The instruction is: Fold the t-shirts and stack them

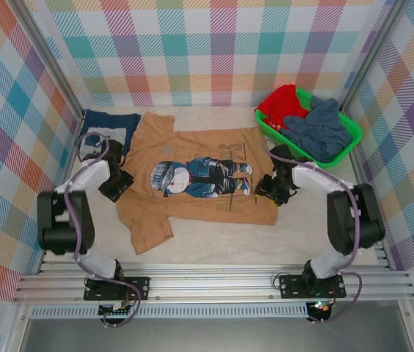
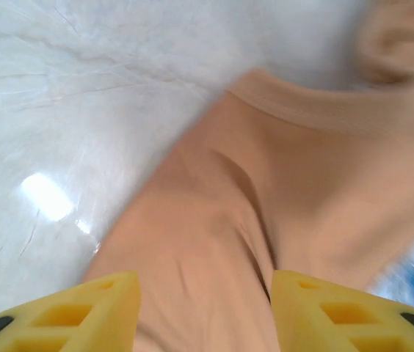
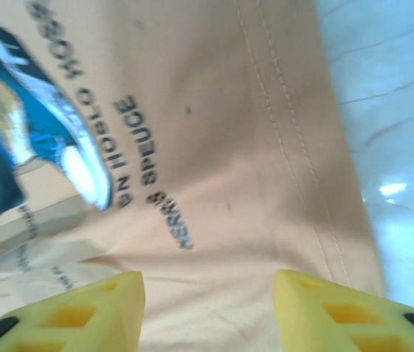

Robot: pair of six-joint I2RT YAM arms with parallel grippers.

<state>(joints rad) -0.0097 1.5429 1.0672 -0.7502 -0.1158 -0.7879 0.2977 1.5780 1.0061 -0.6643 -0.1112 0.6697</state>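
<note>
- Fingers of the left gripper stand apart, clamped on nothing, at the left edge of the tan-orange tee.
- Over the hem on the right, the right gripper likewise has its fingers apart.
- That tee lies print-up and spread flat in the middle, likely so both ends can be pinched for a fold.
- Folded at far left, the navy tee probably serves as the stack's base.

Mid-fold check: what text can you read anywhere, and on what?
"EN HOBLO HOSS", roughly: tan-orange t-shirt, beside the print.
"KERSS SPEUCE", roughly: same shirt, next line.
Smaller print nearby: blurred, unreadable.
Navy t-shirt graphic: too small to read.
</note>
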